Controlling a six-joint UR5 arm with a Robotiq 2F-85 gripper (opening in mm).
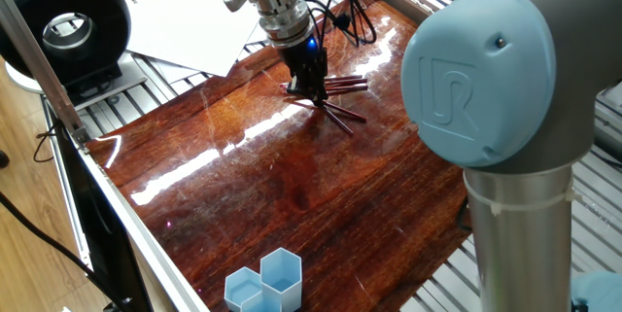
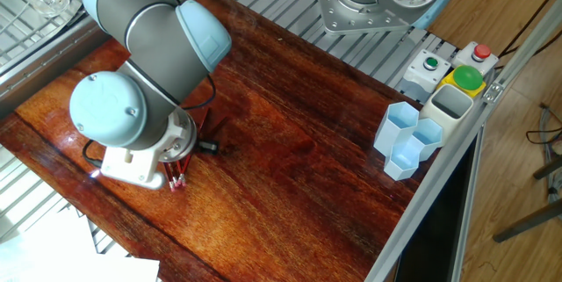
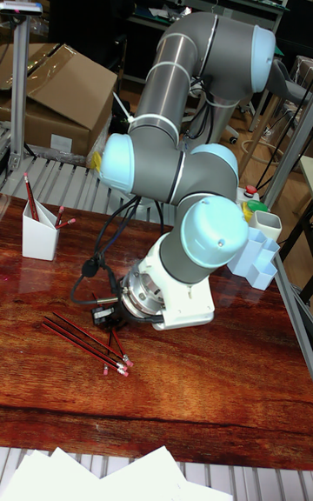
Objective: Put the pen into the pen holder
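Observation:
Several dark red pens [image 1: 340, 93] lie in a loose pile on the brown wooden table [image 1: 292, 186]. My gripper [image 1: 311, 86] points down at a tilt with its black fingertips in the pile's left end. The jaw gap is too small and dark to read. In the tall fixed view the pens [image 3: 83, 340] lie beside the gripper [image 3: 113, 327], mostly in the open. The white angular pen holder [image 3: 38, 236] stands at the table's far left with a few pens in it. The other fixed view shows only red pen ends [image 2: 178, 180] under the wrist.
Light blue hexagonal cups [image 2: 408, 137] and a grey rectangular cup [image 2: 450, 106] stand at the table's edge near a button box [image 2: 457, 69]. White paper sheets [image 1: 194, 25] lie beyond the pens. A black ring lamp [image 1: 68, 25] stands off the table. Black cables [image 1: 355, 16] trail behind the gripper.

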